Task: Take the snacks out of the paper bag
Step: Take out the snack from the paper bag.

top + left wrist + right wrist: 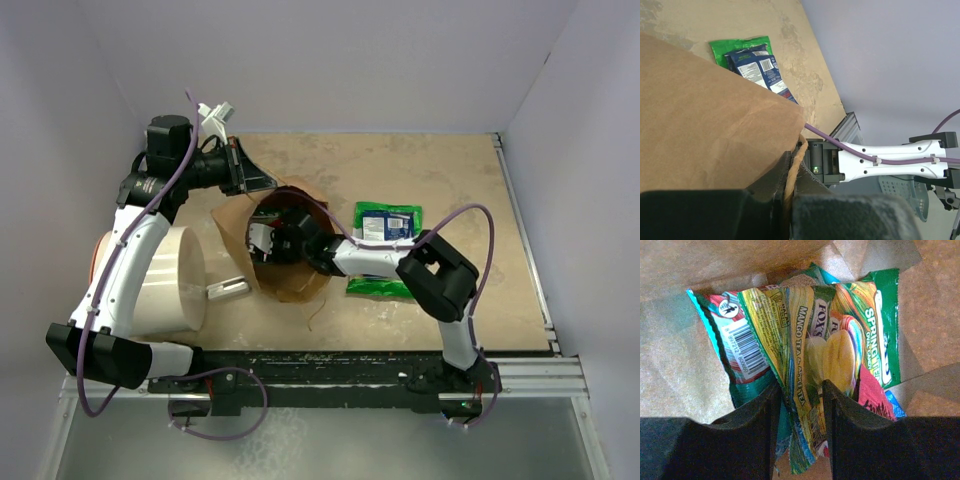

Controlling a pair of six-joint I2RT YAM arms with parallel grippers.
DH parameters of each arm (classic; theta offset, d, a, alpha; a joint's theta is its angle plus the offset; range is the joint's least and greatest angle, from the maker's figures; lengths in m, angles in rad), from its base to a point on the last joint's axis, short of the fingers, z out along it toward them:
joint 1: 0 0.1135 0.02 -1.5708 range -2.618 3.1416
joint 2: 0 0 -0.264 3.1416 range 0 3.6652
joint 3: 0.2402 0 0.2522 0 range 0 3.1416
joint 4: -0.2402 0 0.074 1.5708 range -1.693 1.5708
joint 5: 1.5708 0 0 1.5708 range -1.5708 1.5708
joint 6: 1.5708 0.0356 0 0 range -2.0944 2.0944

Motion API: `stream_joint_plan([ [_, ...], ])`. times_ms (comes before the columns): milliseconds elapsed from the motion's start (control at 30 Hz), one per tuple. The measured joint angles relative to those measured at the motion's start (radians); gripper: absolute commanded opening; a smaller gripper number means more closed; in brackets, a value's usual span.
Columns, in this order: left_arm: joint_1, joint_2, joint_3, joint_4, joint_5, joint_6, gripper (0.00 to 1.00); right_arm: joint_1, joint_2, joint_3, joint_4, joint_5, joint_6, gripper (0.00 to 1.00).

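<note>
Left gripper (789, 185) clamps the brown kraft paper bag (705, 115) at its rim. Right gripper (800, 387) fingers straddle a yellow-green foil packet (795, 340) inside the bag. A teal packet (747, 395) and a red packet (871, 391) crowd it, and whether the fingers are clamped on it cannot be told.

Snacks (810, 350) crumpled inside paper bag (232, 226) — perhaps four.

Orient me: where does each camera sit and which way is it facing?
Top: fixed above and behind the bases, looking down on the table; both arms show.
Left wrist: behind the left end effector, shut on the bag, facing across it to the green packet; right arm shows.
Right wrist: inside the bag, facing a yellow-green packet between the right end effector fingers.
Shared: top and left wrist both show bag and green packet.
</note>
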Motion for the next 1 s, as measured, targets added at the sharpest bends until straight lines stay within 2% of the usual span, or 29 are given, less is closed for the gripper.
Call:
stream_joint_plan([
  [100,0.000,0.000,0.000,0.000,0.000,0.000,0.00,-0.001,0.015,0.025,-0.012,-0.003,-0.012,0.29],
  [133,0.000,0.000,0.000,0.000,0.000,0.000,0.00,-0.001,0.018,0.029,-0.017,-0.004,-0.016,0.21],
  [167,0.000,0.000,0.000,0.000,0.000,0.000,0.00,-0.001,0.019,0.032,-0.023,-0.005,-0.020,0.08],
  [200,0.000,0.000,0.000,0.000,0.000,0.000,0.00,-0.001,0.019,0.033,-0.028,-0.005,-0.026,0.00],
  [467,0.000,0.000,0.000,-0.002,-0.014,0.002,0.00,-0.002,-0.041,-0.003,-0.051,-0.005,-0.051,0.00],
  [733,0.000,0.000,0.000,-0.014,-0.031,0.003,0.00,-0.002,-0.256,-0.127,-0.077,-0.008,-0.053,0.00],
  [1000,0.000,0.000,0.000,-0.014,-0.041,0.003,0.00,-0.002,-0.468,-0.209,-0.148,-0.087,-0.031,0.00],
])
